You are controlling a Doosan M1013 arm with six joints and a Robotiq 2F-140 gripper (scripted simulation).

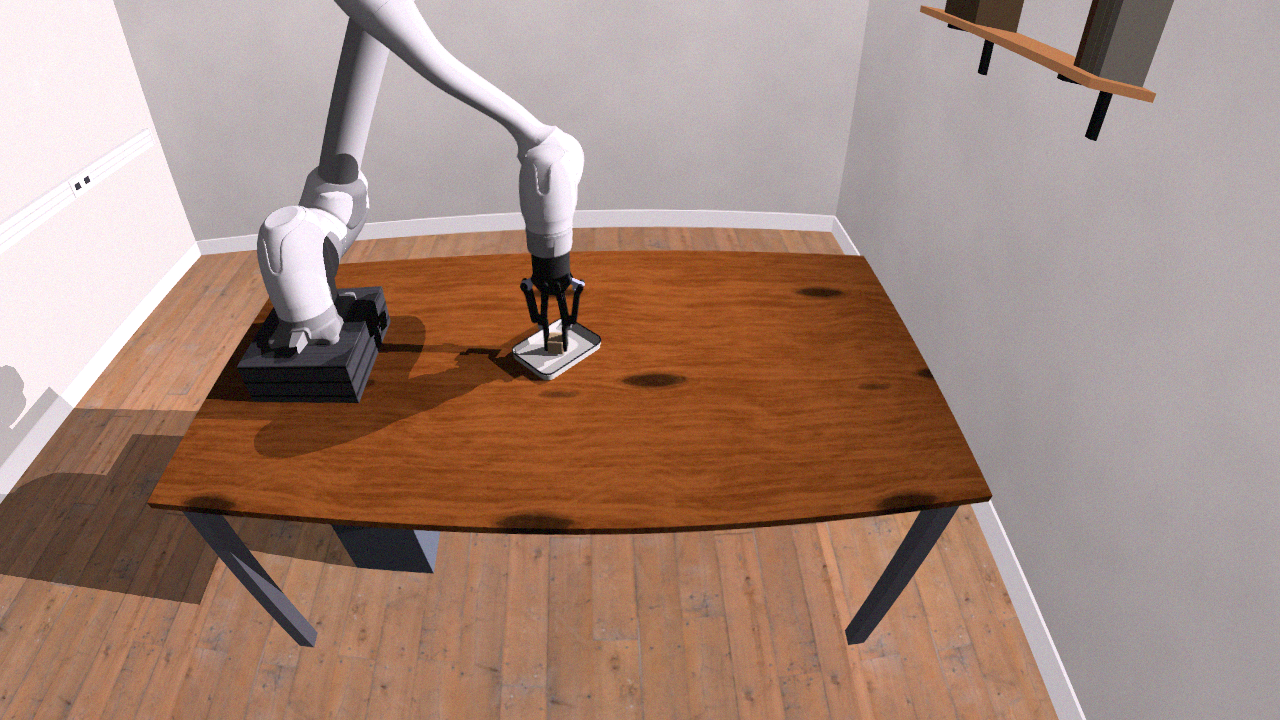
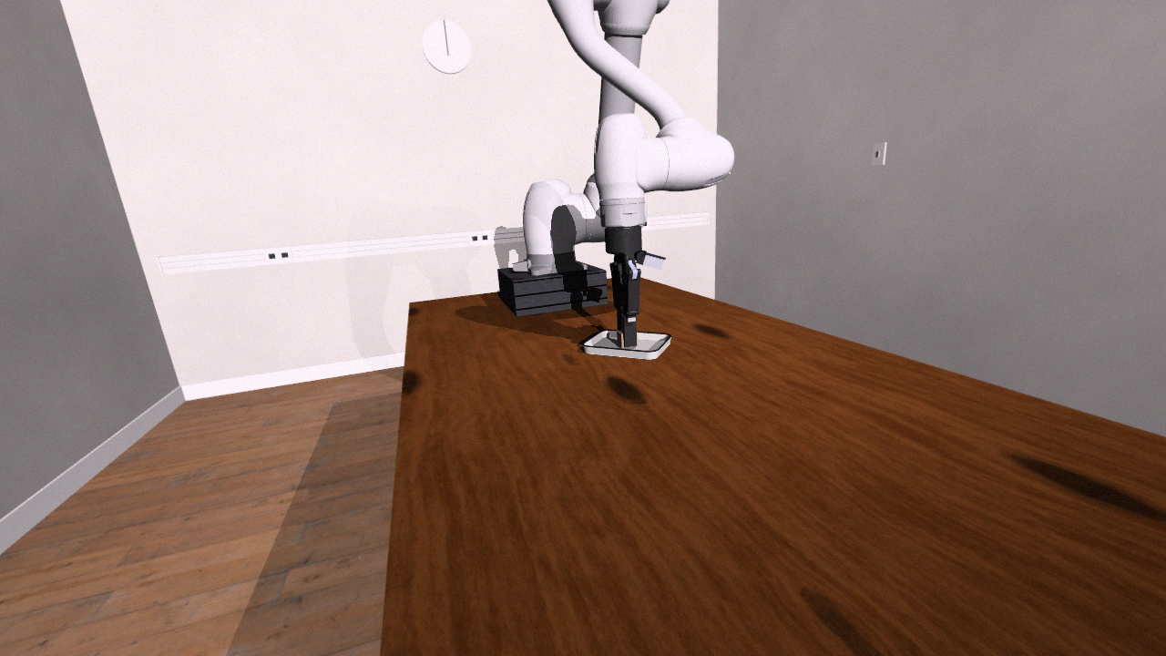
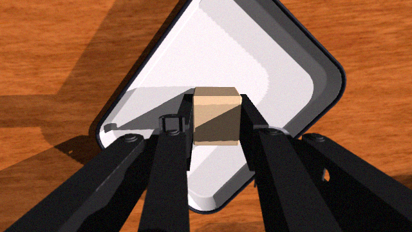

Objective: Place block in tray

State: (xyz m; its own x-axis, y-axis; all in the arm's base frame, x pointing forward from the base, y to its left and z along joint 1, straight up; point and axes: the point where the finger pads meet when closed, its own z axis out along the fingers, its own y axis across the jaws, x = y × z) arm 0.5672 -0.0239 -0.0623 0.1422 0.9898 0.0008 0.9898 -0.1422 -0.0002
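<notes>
A small tan block point(image 3: 217, 116) sits between my black fingers. My gripper point(image 3: 214, 110) is shut on it, pointing straight down inside the white tray. In the top view the gripper point(image 1: 554, 340) reaches into the tray point(image 1: 557, 355) on the wooden table, and the block point(image 1: 555, 343) is low between the fingertips, at or just above the tray floor. In the exterior view the gripper point(image 2: 626, 335) stands in the tray point(image 2: 628, 348); the block is barely visible there. I cannot tell whether the block touches the floor.
The arm's black base block point(image 1: 313, 353) stands at the table's left back corner. The table edge point(image 1: 572, 519) runs along the front. A wooden shelf point(image 1: 1042, 53) hangs on the right wall, high above.
</notes>
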